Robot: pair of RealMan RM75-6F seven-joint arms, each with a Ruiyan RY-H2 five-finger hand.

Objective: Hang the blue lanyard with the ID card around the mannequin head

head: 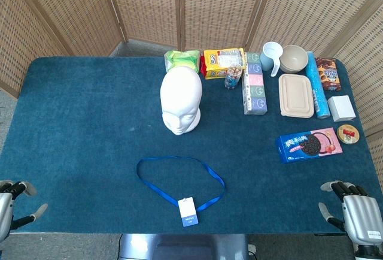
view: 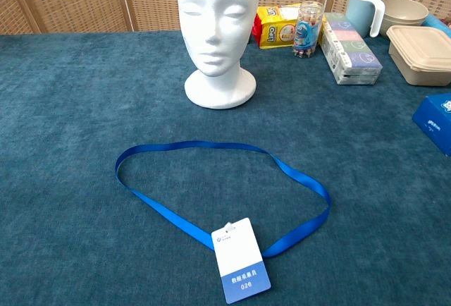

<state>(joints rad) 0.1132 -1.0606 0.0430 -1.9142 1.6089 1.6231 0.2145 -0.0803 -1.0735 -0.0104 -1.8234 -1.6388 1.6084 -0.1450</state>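
The blue lanyard (head: 179,179) lies flat on the bench (head: 84,122) as an open, roughly oval loop, and the spread seems meant to give the robot hands a ribbon they can reach on either side rather than a tangle. Its ID card (head: 187,211) lies face up at the near end of the loop, closest to the robot, with the ribbon running away from it on both sides toward the mannequin head (head: 181,102). That head stands upright on its flared base just beyond the far edge of the loop, facing the robot and apart from the ribbon, so the loop can be carried straight away from the robot and lowered over the crown. The clutter of snack boxes, cups and a lidded container sits off to the right and along the back, clear of that path. The left robot hand (head: 13,203) hovers above the near left corner of the bench, fingers apart and holding nothing; the right robot hand (head: 353,209) hovers above the near right corner, likewise spread and empty. Both are well apart from the lanyard, which lies between them near the front middle, so I judge the task not yet begun.
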